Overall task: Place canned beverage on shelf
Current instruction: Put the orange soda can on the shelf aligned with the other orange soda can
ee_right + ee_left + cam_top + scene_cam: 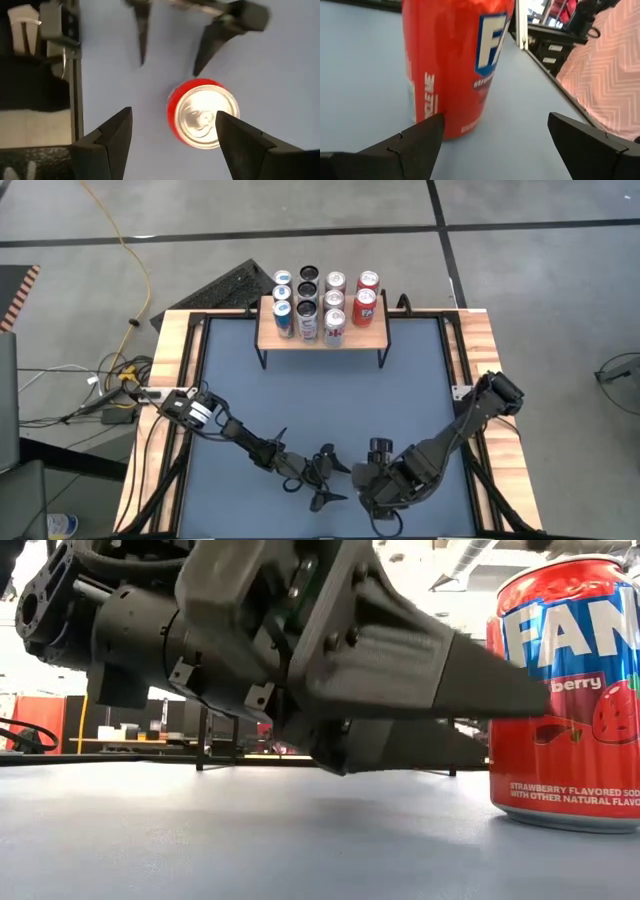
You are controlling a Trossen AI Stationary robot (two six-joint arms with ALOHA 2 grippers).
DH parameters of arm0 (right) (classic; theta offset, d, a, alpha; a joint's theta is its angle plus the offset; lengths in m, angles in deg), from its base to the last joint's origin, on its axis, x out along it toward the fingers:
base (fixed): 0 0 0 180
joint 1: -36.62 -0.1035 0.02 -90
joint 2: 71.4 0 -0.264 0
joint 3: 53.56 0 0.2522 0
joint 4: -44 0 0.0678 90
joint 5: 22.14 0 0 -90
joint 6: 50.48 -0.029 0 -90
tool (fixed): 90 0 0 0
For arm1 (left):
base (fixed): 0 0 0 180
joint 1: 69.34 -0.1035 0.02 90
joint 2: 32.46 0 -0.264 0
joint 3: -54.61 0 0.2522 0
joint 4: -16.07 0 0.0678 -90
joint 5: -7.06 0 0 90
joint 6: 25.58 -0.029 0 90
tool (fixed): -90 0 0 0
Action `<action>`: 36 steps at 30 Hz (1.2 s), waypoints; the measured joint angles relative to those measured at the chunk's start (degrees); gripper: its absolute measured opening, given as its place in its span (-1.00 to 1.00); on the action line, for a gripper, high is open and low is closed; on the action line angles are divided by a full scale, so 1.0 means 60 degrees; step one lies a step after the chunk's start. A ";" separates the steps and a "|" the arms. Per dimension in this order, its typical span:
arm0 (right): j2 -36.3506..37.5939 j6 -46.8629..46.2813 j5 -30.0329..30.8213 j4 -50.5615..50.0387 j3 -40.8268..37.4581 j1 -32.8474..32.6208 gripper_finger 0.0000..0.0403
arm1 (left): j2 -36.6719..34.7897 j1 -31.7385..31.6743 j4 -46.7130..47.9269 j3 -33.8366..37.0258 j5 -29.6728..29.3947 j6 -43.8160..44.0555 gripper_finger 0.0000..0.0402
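Standing upright on the blue table surface (330,395), the red can (202,120) sits close to the table's near edge, well apart from the shelf (322,335) at the far edge; a broad bare stretch of blue lies between the two; wooden borders flank that stretch on both sides.

Relative to the red can, the left gripper (322,478) is just beside it, fingers spread wide and low to the surface, with the can ahead of the gap rather than inside it; in the left wrist view one finger (415,142) shows near the can's base and the other well off to its side; whether that nearer finger touches the can cannot be told. The right gripper (172,145) hangs above the can, jaws also wide, nothing between them; the can's silver lid shows off-centre between its fingers, nearer one of them.

The high view hides the can under the right arm, yet it alone shows the shelf's wooden top carrying rows of upright cans (322,302), packed close. The low view shows the can's label and its base flat on the surface, with the left gripper's finger tips reaching to the can's side; the right wrist view alone shows the other gripper's two finger tips pointing toward the can from beyond it.
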 joint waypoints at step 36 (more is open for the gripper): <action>-0.0011 0.1682 -0.1403 -0.0248 0.0000 0.0796 0.92 | -0.6849 0.0523 0.1569 0.4514 -0.0640 0.0000 0.71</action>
